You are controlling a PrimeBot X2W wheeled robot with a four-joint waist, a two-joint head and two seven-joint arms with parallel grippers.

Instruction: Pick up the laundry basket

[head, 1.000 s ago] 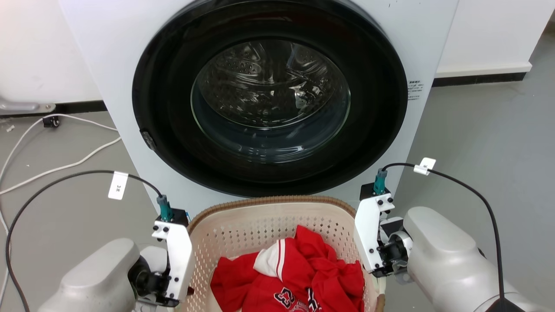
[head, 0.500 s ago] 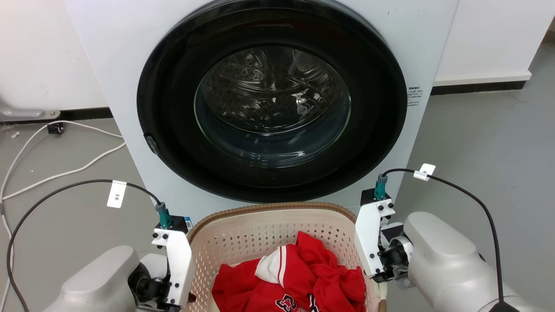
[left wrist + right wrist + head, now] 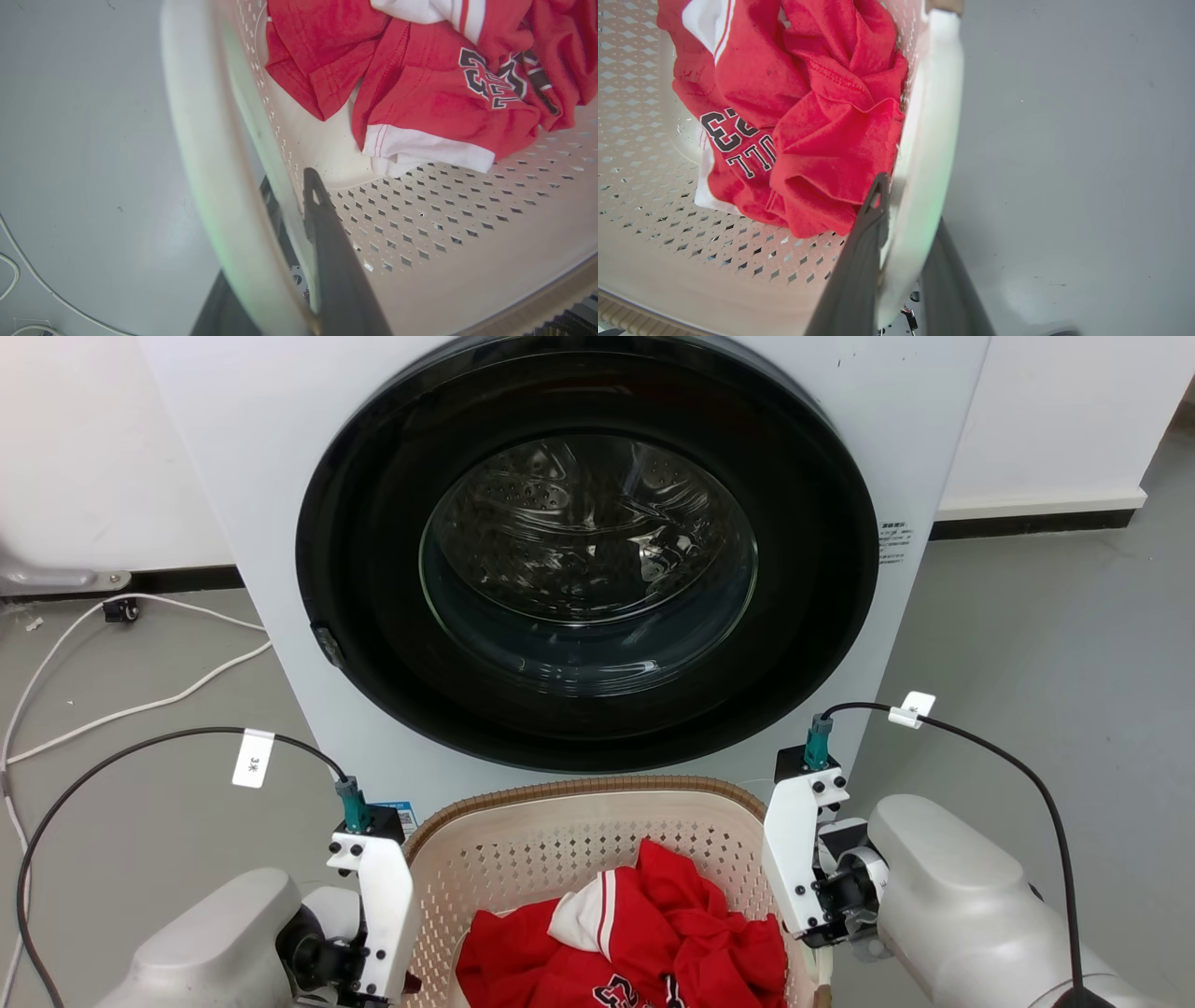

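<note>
Laundry basket [image 3: 579,788] is directly in front of the washing machine [image 3: 233,476], between the robot's two forearms. Its far brown rim lies just below the machine's round dark door [image 3: 588,560]. I cannot tell whether the rim touches the machine, or whether the base is on the grey floor [image 3: 1027,635] or clear of it.

Contents: one crumpled red garment [image 3: 653,924] with white trim and dark lettering, heaped toward the robot's right side of the basket.

Left gripper [image 3: 289,186]: straddles the basket's left side. One dark finger [image 3: 327,242] lies along the inside of the perforated wall. The other runs outside, mostly hidden behind the white loop handle [image 3: 201,154]. Wall and handle are pinched between the two, so I note it as clamped on the basket.

Right gripper [image 3: 908,205]: same arrangement on the opposite side. The inner finger [image 3: 866,233] lies against the wall, its tip just beside a fold of the red garment. The outer finger shows below the white handle [image 3: 929,116]. Handle pinched between them, so clamped on the basket too.

Both wrists stand close to upright at the basket's sides, at roughly the same height, with a black cable [image 3: 140,747] arching from each.

Surroundings: a white cord [image 3: 140,695] trails loose on the floor to the robot's left of the machine, well apart from the basket. White wall behind.
</note>
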